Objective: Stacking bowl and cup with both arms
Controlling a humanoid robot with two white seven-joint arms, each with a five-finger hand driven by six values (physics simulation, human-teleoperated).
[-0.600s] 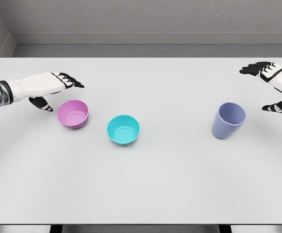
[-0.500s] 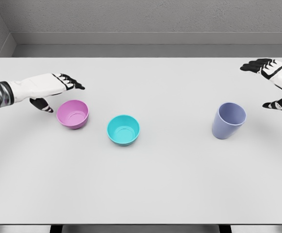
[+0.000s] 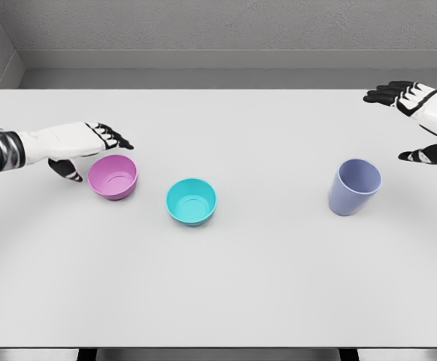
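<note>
A pink bowl [image 3: 113, 177] stands at the left of the white table [image 3: 233, 278], with a teal bowl [image 3: 191, 201] just to its right. A lavender cup [image 3: 354, 186] stands upright on the right side. My left hand [image 3: 92, 153] hovers at the pink bowl's far-left rim, fingers spread above the rim and thumb low beside the bowl, holding nothing. Up and to the right of the cup, my right hand [image 3: 410, 124] is open, fingers at the table's far right and thumb nearer the cup, apart from it.
The table's far edge meets a grey wall [image 3: 218, 30]. Its front edge runs along the bottom of the view.
My left hand has lowered and closed in on the pink bowl's rim. My right hand has shifted slightly up and left. Bowls and cup have not moved.
</note>
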